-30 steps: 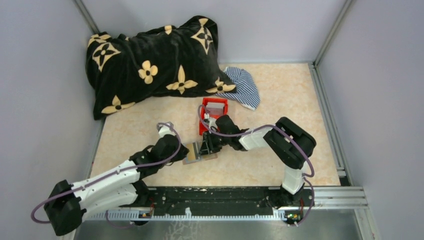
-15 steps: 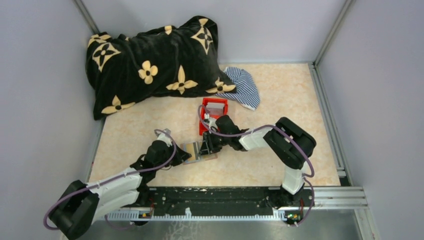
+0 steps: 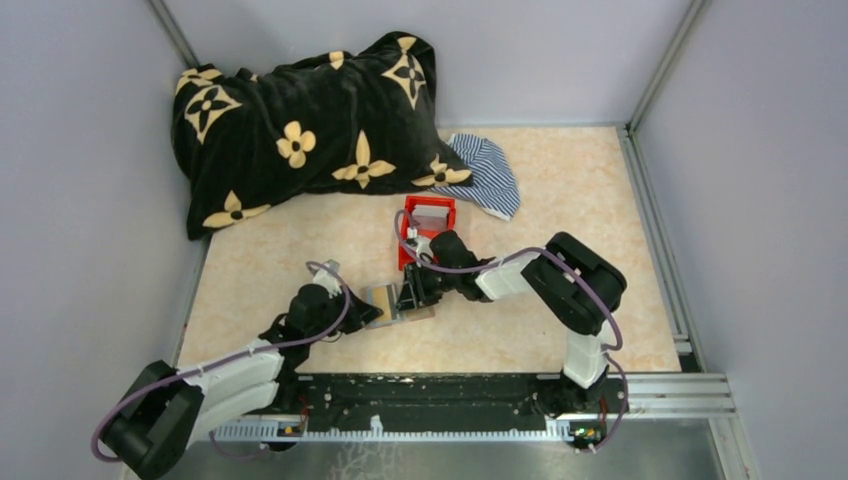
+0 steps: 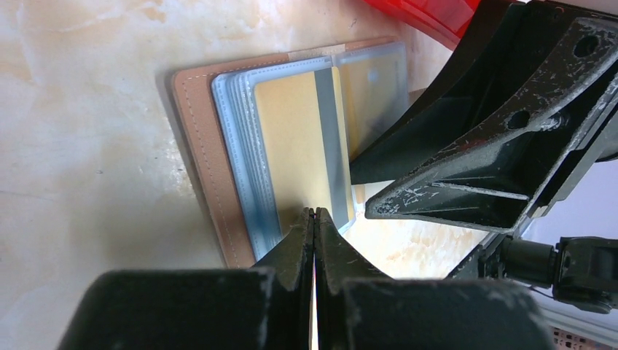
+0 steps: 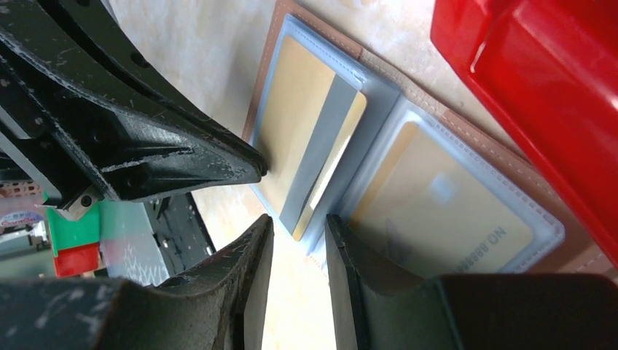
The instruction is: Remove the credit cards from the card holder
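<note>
The brown card holder lies open on the table, its border plain in the left wrist view. An orange-tan credit card with a grey stripe sticks partly out of its left pocket. A second tan card sits inside the right pocket. My left gripper is shut, its tips at that card's protruding edge; I cannot tell if they pinch it. My right gripper is slightly open, with the card's lower corner at the gap and one finger on the right pocket panel.
A red plastic bin stands just behind the card holder, close to its far edge. A black flowered pillow and a striped cloth lie at the back. The two grippers' fingers are very close together over the holder.
My left arm has dropped lower, with its gripper still at the holder's left side. The right arm has barely moved.
</note>
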{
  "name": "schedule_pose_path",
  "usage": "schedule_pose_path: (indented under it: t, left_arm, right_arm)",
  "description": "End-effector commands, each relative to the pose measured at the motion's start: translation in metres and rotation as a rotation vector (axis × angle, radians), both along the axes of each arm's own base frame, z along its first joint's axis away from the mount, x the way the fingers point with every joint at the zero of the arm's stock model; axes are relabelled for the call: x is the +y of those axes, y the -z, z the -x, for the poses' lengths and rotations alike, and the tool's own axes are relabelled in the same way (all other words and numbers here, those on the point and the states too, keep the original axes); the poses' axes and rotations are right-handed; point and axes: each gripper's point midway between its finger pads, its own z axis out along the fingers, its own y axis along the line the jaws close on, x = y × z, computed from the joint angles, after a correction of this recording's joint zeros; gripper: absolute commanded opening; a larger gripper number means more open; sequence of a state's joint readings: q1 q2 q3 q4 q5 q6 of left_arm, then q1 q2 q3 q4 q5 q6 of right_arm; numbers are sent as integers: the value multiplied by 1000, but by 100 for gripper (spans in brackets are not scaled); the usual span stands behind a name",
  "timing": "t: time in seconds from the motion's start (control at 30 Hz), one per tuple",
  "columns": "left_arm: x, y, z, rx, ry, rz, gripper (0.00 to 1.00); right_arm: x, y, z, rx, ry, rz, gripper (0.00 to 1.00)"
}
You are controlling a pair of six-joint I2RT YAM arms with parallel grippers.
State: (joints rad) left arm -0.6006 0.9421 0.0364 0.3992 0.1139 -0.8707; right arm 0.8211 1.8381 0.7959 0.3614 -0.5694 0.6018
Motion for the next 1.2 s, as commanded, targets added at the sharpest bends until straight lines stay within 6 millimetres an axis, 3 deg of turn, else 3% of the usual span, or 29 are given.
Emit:
schedule_pose_path:
  t: [0.0,0.23,0.4,0.57,0.83,1.17]
  left_arm:
    - [18,31,17,74,-13,-42,0]
    - [16,45,28,127,15,-40,0]
    - [12,51,31,151,45,-35,0]
    - [3,31,26,99,51,42,0]
    - [10,12,18,41,10,132,0]
    - [23,46,45,180,-6,132,0]
  right_arm:
    - [3,14,-12,-11,24,25,35]
    - [8,22,-12,9,19,22,31]
    - [12,12,-10,7,14,-29,26]
    - [7,18,-9,17,33,-7,25]
    - [1,22,-4,38,43,-9,25]
    - [-7,18,-6,34,58,-13,26]
